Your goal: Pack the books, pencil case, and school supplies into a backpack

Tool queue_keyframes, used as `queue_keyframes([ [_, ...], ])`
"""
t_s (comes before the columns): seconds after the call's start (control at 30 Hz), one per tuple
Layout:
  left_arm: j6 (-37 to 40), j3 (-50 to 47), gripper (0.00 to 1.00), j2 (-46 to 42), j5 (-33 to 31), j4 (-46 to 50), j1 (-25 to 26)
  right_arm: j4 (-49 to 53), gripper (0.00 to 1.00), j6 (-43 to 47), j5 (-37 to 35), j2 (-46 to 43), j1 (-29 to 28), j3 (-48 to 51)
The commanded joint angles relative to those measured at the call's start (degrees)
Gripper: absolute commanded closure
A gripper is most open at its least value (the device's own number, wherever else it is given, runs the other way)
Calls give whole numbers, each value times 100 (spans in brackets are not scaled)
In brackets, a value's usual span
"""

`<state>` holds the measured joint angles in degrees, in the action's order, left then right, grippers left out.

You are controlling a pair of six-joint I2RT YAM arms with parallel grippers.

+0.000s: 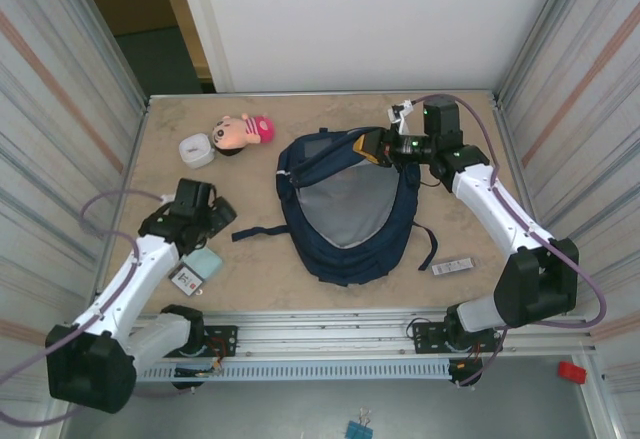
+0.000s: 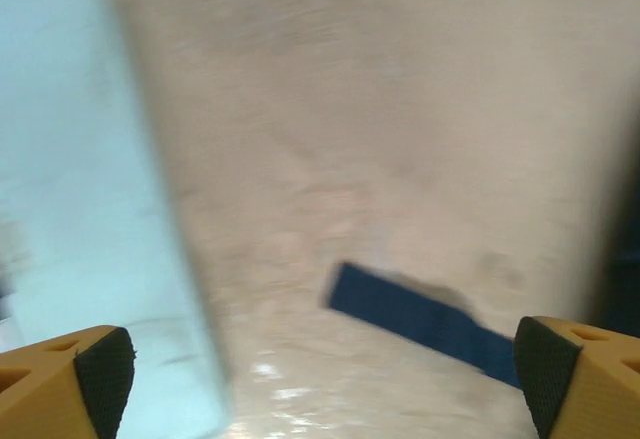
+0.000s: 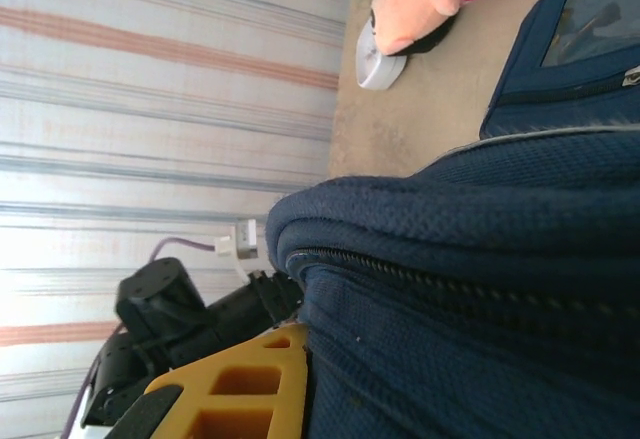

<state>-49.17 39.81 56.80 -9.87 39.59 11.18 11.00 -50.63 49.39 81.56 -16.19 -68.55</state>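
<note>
The navy backpack lies open in the middle of the table, its grey lining showing. My right gripper is shut on its far rim, with blue fabric pressed against the yellow finger. My left gripper hovers open and empty over bare table, left of the backpack. Between its pads lies table and a loose blue strap. School supplies lie flat: a teal pad, a black-and-white pack, and a white-and-black bar. The pink doll-shaped pencil case lies far left. The books are out of view.
A white rounded box sits beside the pencil case near the back left corner. Striped curtains close in both sides of the table. Backpack straps trail onto the table at left and right. A rail runs along the near edge.
</note>
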Motion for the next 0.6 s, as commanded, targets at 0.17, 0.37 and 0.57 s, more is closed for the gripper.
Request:
queue_keyframes([
  [0.17,444,-335,1,239,218,149,-1527,-663,100,27,-70,168,-360,-80],
  [0.37,711,-129,1,1177,343,-218,-1748,-853,100,-87,-58,325,-514,-92],
  [0.57,632,32,1,2029,134,-494,-1742,-804,93,-55,-156,347,-527,-86],
])
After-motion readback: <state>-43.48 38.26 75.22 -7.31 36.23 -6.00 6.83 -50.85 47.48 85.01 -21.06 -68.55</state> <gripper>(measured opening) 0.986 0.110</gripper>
